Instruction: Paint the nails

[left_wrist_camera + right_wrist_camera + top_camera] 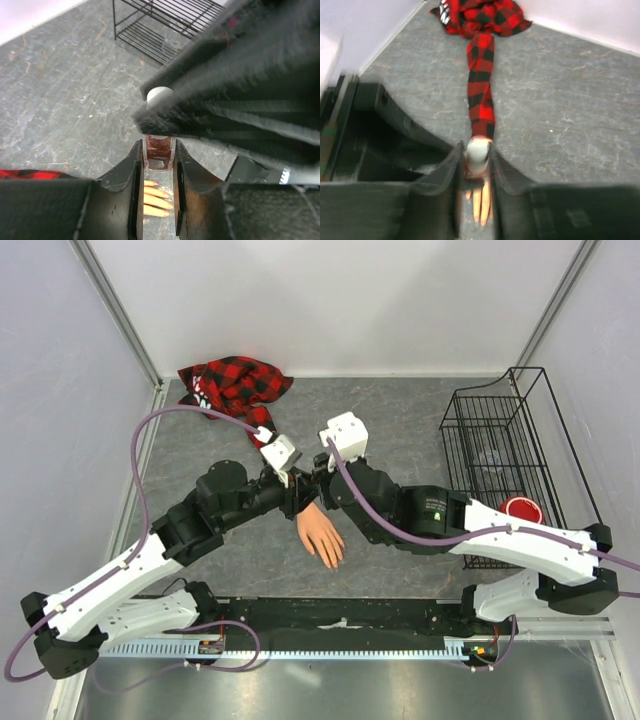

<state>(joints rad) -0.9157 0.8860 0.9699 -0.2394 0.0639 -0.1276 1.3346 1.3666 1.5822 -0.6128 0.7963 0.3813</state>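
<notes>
The peach mannequin hand lies palm down at the table's middle. Its red-and-black plaid sleeve trails to the back left. The nails on its fingertips are too small to make out. My left gripper is shut on a tiny clear bottle of reddish polish, held above the hand. My right gripper is opening around the bottle's white cap, with the sleeve beyond it. Both grippers meet over the hand's wrist.
A black wire rack stands at the right, with a red round thing at its near end. The rack also shows in the left wrist view. White walls close the back and sides.
</notes>
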